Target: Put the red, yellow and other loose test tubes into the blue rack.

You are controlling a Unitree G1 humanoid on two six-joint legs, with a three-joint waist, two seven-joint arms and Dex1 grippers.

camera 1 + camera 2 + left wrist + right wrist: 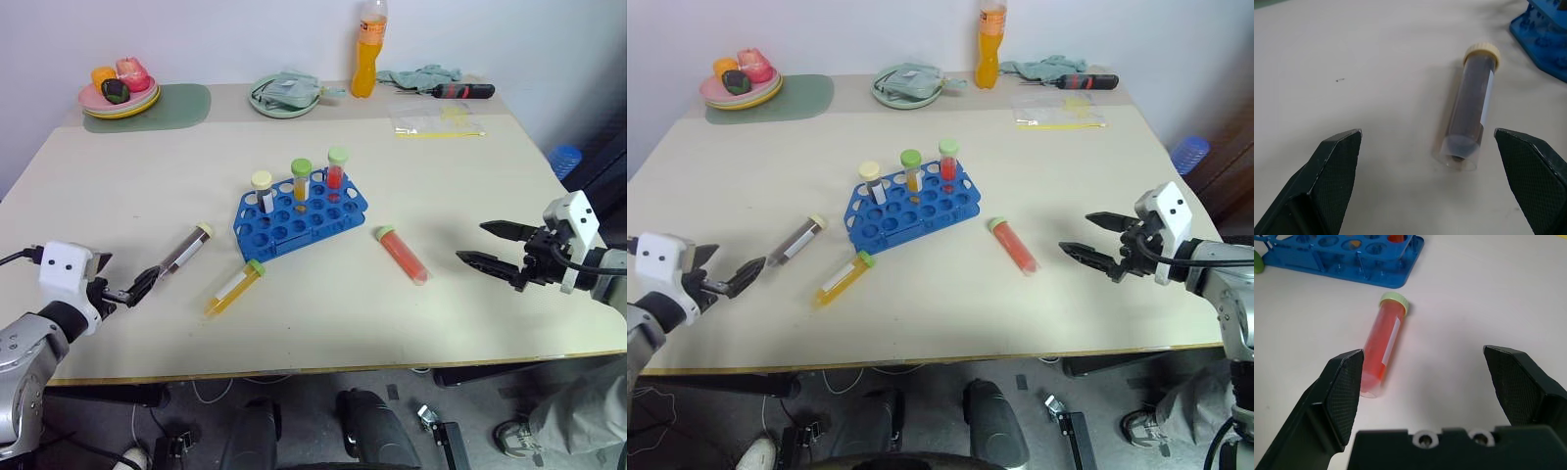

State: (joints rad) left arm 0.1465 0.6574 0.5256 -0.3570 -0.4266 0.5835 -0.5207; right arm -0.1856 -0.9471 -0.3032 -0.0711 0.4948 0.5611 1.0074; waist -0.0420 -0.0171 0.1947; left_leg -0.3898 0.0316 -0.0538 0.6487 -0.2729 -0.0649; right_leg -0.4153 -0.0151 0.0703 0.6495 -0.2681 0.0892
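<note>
My left gripper (125, 291) is spread wide and holds nothing. My right gripper (487, 246) is spread wide too, and it is empty.

The blue rack (299, 217) sits in the middle of the desk (118, 186). Three tubes already stand in its back row. Three more tubes lie flat on the desk around it.

The dark tube (186, 249) lies near the left side of the rack. It is just in front of my left gripper. Its clear bottom points at my fingers and its pale cap points away, toward the rack. So its long side runs almost straight along my reach.

The yellow tube (233, 287) lies near the front edge, between my left gripper and the rack.

The red tube (403, 255) lies right of the rack. My right gripper is the near one for it. Its green cap points toward the rack and its bottom points toward the front edge.

I think my left gripper will not have to turn to pinch the dark tube across its middle.
</note>
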